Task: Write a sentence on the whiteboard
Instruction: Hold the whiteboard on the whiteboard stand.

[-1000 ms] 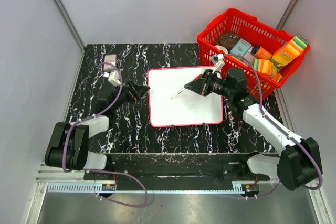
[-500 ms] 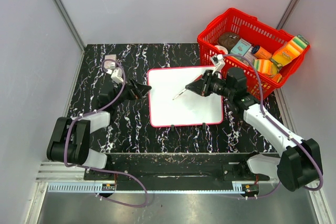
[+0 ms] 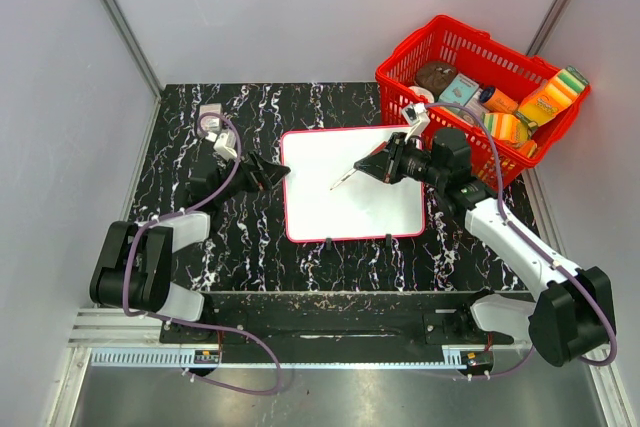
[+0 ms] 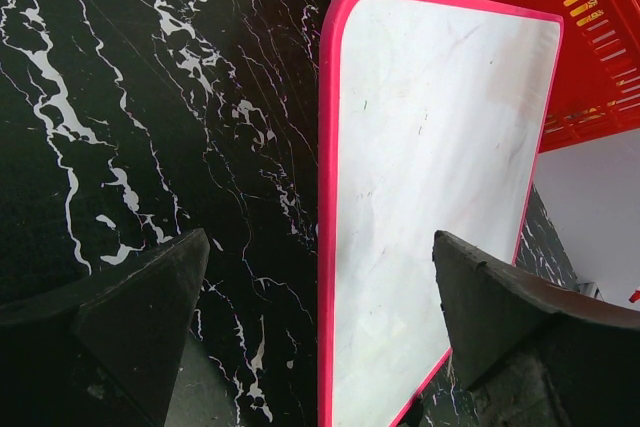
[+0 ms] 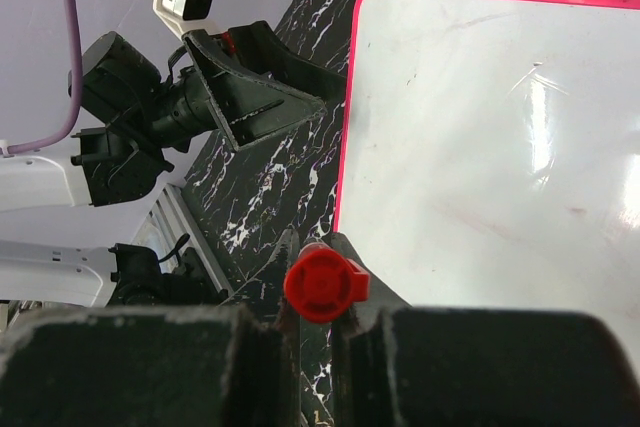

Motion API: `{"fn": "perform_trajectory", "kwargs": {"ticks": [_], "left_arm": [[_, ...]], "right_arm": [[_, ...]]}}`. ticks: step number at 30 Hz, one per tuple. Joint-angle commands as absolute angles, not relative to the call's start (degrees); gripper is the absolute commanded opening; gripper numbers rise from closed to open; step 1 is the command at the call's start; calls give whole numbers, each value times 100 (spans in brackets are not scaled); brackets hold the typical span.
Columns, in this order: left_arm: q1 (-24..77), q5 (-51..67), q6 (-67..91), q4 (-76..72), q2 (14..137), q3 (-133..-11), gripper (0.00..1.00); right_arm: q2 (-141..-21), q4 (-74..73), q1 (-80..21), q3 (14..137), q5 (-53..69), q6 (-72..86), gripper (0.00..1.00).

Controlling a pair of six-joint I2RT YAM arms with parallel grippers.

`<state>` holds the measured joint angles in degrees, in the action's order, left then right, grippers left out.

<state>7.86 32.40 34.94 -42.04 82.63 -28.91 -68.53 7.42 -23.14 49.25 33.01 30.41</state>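
Note:
The whiteboard [image 3: 340, 212] lies flat mid-table, white with a red rim. Its face [image 4: 430, 147] [image 5: 500, 147] carries only faint smudges; no sentence shows on it. My left gripper [image 3: 282, 172] [image 4: 318, 247] is open and straddles the board's left edge, one finger over the black table and the other over the board. Over the board's right half, my right gripper [image 3: 370, 165] [image 5: 315, 247] is shut on a marker [image 3: 343, 177]. The marker points down-left toward the middle of the board. Its red rear end [image 5: 322, 282] sticks out between the jaws.
A red basket [image 3: 455, 37] with several packaged goods stands at the back right, next to the board's far right corner. A small white object [image 3: 210, 110] lies at the back left. Two dark clips [image 3: 330, 240] sit on the board's near edge.
My left gripper has barely moved and is still at the board's left edge. The right gripper with the marker has also barely moved.

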Motion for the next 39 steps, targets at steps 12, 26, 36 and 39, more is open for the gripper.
{"fn": "perform_trajectory", "kwargs": {"ticks": [12,26,36,39], "left_arm": [[800,4174,3673,-5070,8911,-3331,99],[993,4667,3876,-5186,9483,-3770,92],[1081,4948,3885,-5221,9624,-3902,62],[1099,5053,3911,-5256,9694,-3937,48]], "right_arm": [[-6697,932,-2311,5133,3340,2962,0],[-6715,976,-2303,5150,3375,3015,0],[-6750,993,-2303,5106,3393,3015,0],[-6741,984,-2303,5106,3384,3006,0]]}}
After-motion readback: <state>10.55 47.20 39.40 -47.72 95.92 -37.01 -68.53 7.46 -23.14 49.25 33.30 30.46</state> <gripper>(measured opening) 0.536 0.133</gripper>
